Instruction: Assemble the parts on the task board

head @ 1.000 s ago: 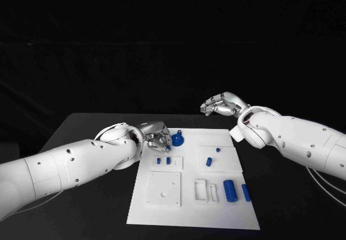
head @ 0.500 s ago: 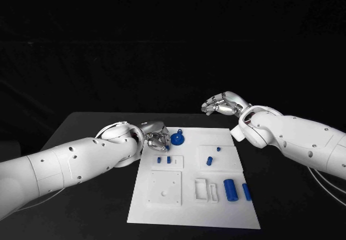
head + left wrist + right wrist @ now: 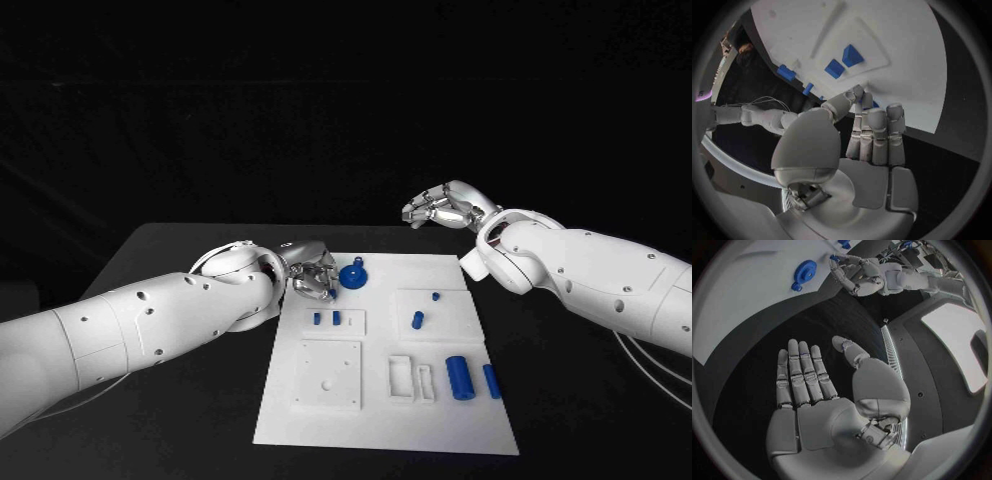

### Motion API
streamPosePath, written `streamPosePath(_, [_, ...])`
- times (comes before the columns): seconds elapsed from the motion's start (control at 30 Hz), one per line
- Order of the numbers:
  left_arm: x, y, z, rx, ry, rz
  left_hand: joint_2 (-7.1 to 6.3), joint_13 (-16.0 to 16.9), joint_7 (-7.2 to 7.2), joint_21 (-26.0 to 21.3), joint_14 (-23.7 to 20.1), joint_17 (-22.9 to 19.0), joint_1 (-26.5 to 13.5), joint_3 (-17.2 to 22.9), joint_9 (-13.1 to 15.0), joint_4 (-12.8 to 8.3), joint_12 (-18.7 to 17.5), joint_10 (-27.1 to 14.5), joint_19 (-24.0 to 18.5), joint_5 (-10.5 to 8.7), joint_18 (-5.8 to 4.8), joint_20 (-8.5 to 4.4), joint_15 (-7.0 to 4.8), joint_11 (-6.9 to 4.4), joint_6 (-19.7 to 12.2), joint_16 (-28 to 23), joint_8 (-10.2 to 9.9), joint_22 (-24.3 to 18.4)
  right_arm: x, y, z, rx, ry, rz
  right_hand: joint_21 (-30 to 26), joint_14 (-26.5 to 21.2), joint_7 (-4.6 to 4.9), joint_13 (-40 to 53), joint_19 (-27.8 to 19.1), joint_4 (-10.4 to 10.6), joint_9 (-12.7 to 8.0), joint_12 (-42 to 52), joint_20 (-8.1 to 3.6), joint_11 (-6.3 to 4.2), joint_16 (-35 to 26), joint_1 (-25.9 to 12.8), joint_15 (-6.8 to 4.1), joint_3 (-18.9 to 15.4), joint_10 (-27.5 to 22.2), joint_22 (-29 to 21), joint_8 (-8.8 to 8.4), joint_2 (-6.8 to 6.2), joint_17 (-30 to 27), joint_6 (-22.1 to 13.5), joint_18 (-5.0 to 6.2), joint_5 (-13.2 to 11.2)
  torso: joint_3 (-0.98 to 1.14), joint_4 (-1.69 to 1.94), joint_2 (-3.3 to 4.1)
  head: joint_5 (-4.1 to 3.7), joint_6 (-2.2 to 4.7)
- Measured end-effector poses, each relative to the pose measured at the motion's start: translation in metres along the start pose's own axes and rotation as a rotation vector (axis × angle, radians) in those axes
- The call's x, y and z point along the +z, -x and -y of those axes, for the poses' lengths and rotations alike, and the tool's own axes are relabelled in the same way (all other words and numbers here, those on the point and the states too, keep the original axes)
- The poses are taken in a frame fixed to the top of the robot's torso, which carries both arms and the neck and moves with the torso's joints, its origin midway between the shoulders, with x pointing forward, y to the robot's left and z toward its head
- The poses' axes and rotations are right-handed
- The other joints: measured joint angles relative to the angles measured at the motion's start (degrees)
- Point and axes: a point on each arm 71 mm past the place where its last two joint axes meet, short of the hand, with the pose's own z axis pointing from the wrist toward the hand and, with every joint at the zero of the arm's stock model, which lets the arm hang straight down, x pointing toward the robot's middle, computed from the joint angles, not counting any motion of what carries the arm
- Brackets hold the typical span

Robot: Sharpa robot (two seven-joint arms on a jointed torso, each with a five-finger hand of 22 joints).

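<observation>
Barely any movement at the board's far corner

Since a second ago the left hand has stayed almost still at the task board, fingers curled beside the round blue part; whether they grip anything, I cannot tell. The right hand keeps hovering behind the board, fingers half curled, holding nothing. Assembly looks barely advanced.

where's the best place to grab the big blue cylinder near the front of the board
Probably across the middle of the big blue cylinder, from straight above. It lies flat on the task board, long axis running away from the robot, with free space either side for fingers to close on its round flanks.
</observation>
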Motion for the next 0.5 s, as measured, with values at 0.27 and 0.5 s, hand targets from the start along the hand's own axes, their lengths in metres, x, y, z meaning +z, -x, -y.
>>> streamPosePath(0.27, [-0.0018, -0.0007, -0.0008, -0.001, 0.0, -0.009, -0.08, -0.01, -0.03, 0.0, 0.0, 0.0, -0.07, 0.13, -0.03, 0.13, 0.0, -0.01, 0.0, 0.0, 0.01, 0.0, 0.01, 0.0, -0.04, 0.0, 0.19, 0.0, -0.0001, 0.0003, 0.0002, 0.0, 0.0, 0.0, 0.0, 0.0, 0.0, 0.0, 0.0, 0.0, 0.0, 0.0, 0.0, 0.0, 0.0, 0.0, 0.0, 0.0, 0.0, -0.01, 0.0, 0.0, 0.0, 0.0, 0.0, 0.0, 0.0, 0.04, -0.01, -0.1, -0.11])
streamPosePath(0.5, [-0.0022, -0.0028, -0.0008, -0.001, 0.0, -0.016, -0.08, 0.04, -0.08, 0.0, 0.08, -0.01, -0.07, 0.13, -0.04, 0.13, 0.0, 0.16, 0.0, -0.01, 0.01, 0.01, 0.08, -0.18, -0.09, 0.0, 0.2, 0.01, 0.0001, 0.0004, 0.0005, 0.0, -0.001, 0.001, -0.22, 0.0, 0.0, 0.0, 0.0, 0.0, -0.04, -0.22, 0.0, -0.21, 0.0, 0.0, 0.0, 0.0, 0.21, -0.01, 0.0, 0.0, 0.01, 0.0, 0.01, 0.0, 0.0, 0.06, -0.02, -0.08, -0.19])
